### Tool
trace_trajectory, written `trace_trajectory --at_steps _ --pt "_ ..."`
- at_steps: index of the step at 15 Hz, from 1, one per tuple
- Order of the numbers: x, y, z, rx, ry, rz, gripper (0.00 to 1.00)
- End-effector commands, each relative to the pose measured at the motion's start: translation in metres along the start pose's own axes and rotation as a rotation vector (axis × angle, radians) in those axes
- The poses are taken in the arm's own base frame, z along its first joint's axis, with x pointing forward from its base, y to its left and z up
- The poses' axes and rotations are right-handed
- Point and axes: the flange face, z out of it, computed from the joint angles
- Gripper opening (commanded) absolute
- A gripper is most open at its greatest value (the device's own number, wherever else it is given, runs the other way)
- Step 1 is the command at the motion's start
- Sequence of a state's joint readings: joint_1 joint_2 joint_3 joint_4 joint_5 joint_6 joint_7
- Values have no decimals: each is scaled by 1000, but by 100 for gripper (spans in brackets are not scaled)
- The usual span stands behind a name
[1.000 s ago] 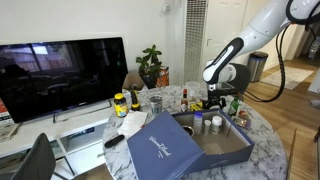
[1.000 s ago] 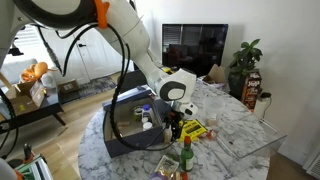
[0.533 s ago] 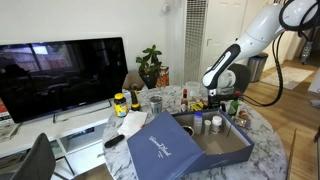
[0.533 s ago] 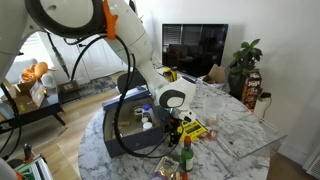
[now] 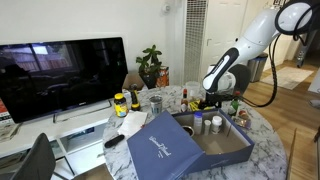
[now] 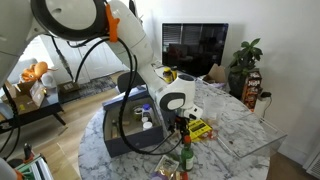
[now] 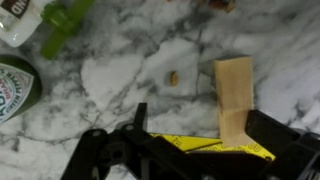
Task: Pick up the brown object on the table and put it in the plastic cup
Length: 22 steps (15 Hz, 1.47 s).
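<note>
Beneath the wrist camera, the tool (image 7: 198,125) hung spread and empty, over a yellow packet (image 7: 215,148). Just beyond, the brown block (image 7: 235,90) lay flat on the marble surface (image 7: 120,70); closing off-centre could snag the packet instead.

The brown object (image 7: 235,95) is a pale tan, flat rectangular block lying on the marbled surface (image 7: 120,70), its long side running near to far. In an exterior view the clear plastic cup (image 5: 155,102) stands upright, well apart to the left.
</note>
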<state>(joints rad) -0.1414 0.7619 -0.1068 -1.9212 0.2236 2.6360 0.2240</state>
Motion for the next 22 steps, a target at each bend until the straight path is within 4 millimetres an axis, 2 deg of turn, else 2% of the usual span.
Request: trace_trajectory --at_steps 1,5,12,15,18,19,21,22 --pt "7 15 9 -77 57 109 100" --pt "-5 31 -1 -129 -48 137 100" --pt "-12 -4 -22 72 -67 28 100" --pt "-13 -4 -23 59 -76 8 100" --pt "-7 1 -11 44 -54 65 99" --pt "-5 2 -5 45 -52 78 82" --pt "-2 1 5 51 -42 92 69" --pt "-3 0 7 58 -36 96 59"
